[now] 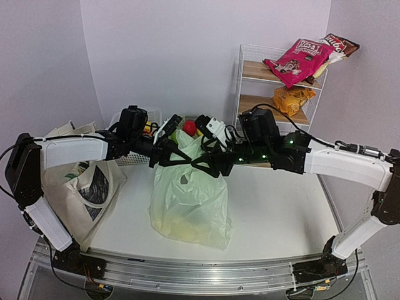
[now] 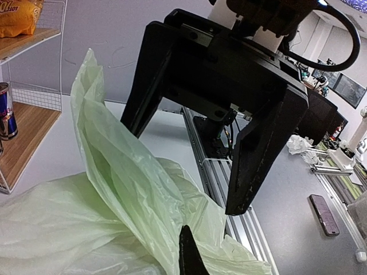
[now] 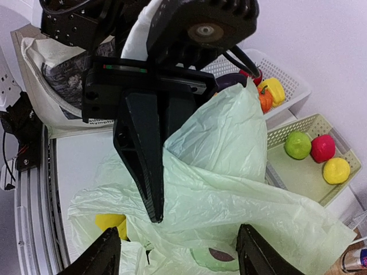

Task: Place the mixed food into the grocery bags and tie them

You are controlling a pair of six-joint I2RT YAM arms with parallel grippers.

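Observation:
The pale-green plastic bag (image 1: 187,200) stands at the table's middle with its top pulled up. My left gripper (image 1: 176,157) is shut on a raised flap of that bag (image 2: 114,172); in its wrist view one dark tip of the gripper (image 2: 186,252) pokes out of the plastic. My right gripper (image 1: 209,164) faces it, open, its fingers (image 3: 258,258) spread either side of the bunched bag (image 3: 229,189). Something yellow (image 3: 109,220) shows inside the bag. The cream canvas tote (image 1: 81,181) slumps at the left. Snack packets (image 1: 297,56) and a drink can (image 2: 6,112) sit on the shelf.
A white wire shelf (image 1: 250,100) stands at the back right. Behind the bag are a white basket (image 3: 289,77) with peppers and a beige basket (image 3: 298,177) with round green, red and yellow fruit. The metal rail (image 1: 200,272) runs along the near edge.

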